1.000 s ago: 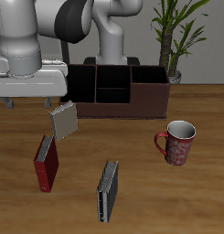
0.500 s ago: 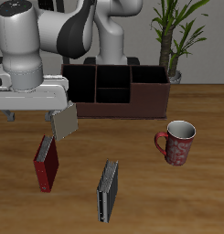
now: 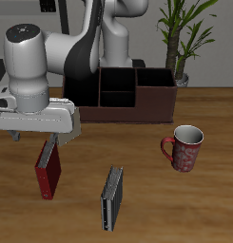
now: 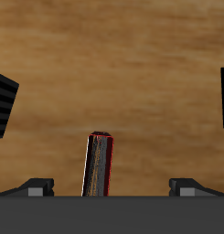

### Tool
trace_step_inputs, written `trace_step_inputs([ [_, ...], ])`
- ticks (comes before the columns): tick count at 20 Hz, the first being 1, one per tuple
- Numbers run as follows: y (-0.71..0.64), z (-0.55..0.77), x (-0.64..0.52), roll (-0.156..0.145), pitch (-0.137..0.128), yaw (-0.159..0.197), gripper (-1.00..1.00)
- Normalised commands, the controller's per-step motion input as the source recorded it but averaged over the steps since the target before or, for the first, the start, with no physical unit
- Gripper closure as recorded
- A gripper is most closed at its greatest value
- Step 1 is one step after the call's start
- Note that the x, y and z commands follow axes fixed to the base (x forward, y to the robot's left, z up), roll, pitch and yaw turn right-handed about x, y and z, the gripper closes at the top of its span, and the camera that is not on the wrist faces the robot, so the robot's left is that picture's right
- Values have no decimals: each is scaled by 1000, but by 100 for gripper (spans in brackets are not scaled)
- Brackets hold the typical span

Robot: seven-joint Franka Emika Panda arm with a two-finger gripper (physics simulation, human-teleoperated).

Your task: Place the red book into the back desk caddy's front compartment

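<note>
The red book [image 3: 48, 171] stands on the table on one edge, its pale page edges showing; in the wrist view the red book [image 4: 100, 164] is seen edge-on. My gripper [image 3: 38, 135] hangs open just above the book's far end; in the wrist view the gripper [image 4: 113, 101] has its black fingers [image 4: 4, 105] spread wide, the book's top edge showing between them. The back desk caddy [image 3: 151, 104] is a long dark-brown box behind, and its front compartment [image 3: 115, 98] is the small middle cell on the near side. No other caddy shows.
A black book [image 3: 111, 197] stands near the table's front edge. A red patterned mug [image 3: 184, 147] sits in front of the caddy's far end, with a potted plant [image 3: 180, 38] behind it. My hand covers most of a grey-beige book.
The arm has swung forward and down, bringing the open gripper lower over the red book and in front of the grey-beige book. The books, mug and caddy have stayed put.
</note>
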Motion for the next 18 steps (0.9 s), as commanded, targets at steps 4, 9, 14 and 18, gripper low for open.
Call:
trace_step_inputs([
  [4, 111, -311, 23, 13, -35, 25, -100],
  [9, 52, -242, -65, -6, -43, 33, -100],
  [14, -53, -205, -77, -22, -44, 23, -100],
  [18, -11, -226, -58, -9, -13, 21, -100],
])
